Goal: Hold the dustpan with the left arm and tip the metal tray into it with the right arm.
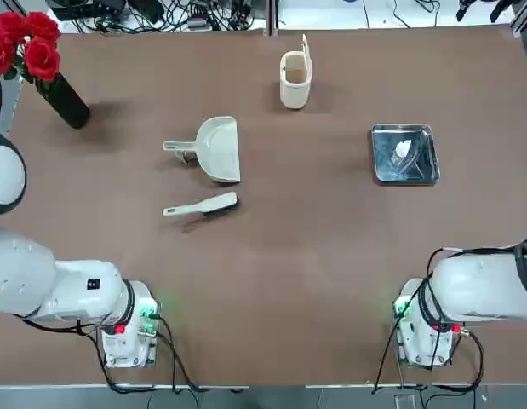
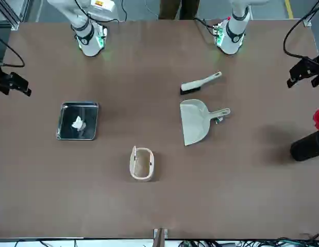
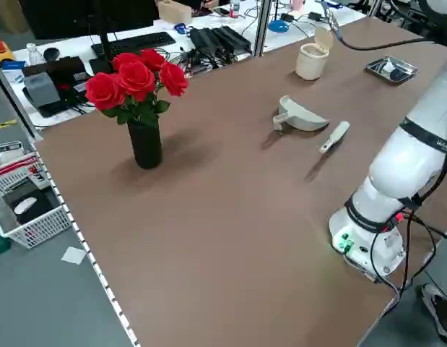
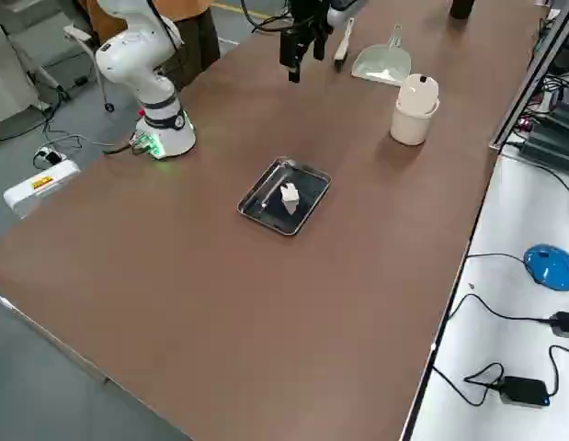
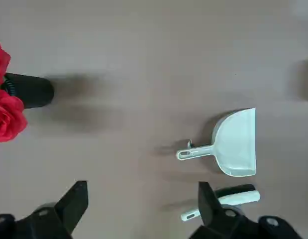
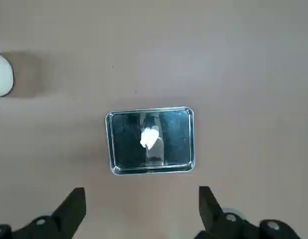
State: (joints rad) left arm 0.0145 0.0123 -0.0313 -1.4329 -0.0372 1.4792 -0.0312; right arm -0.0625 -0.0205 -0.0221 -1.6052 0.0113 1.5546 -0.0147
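From the top view I see the dustpan (image 1: 219, 152) left of centre, the hand brush (image 1: 203, 205) just below it, and the metal tray (image 1: 405, 154) at upper right, all on the bench (image 1: 289, 273). A dark square code marks the left arm (image 1: 84, 285) at lower left; I read no words there.

In the front view, the tray sits left of centre with a crumpled white piece (image 2: 79, 123) in it; a yellow-orange label (image 2: 99, 3) at upper left is too small for me to read.

In the left wrist view, my left end effector (image 5: 143, 201) is wide open at the bottom of the frame, holding nothing.

In the right wrist view, my right end effector (image 6: 143, 204) also stands wide and empty, the tray at mid-frame.
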